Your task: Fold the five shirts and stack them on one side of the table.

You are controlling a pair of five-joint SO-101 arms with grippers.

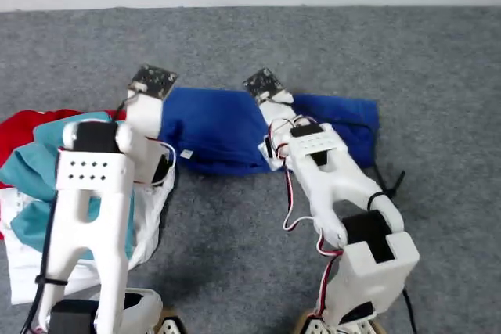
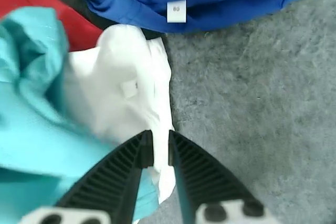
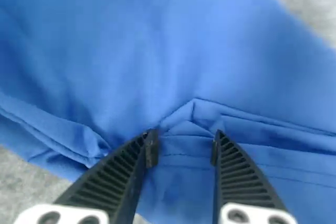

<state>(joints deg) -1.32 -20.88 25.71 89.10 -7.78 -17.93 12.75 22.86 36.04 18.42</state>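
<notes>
Shirts lie on the grey surface (image 1: 391,60): blue shirt (image 1: 215,131) at the middle, with red shirt (image 1: 23,124), teal shirt (image 1: 35,166) and white shirt (image 1: 153,217) heaped just beside it. Left gripper (image 2: 157,149) fingers hover nearly closed above the white shirt's edge; right gripper (image 3: 181,148) fingers stand partly open astride a blue shirt ridge.

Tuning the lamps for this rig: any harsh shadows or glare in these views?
High view: soft, even light, with only faint shadows on the table. Left wrist view: the white shirt is very bright, its folds faint. Right wrist view: the blue shirt is evenly lit, with gentle shading in its creases.
</notes>
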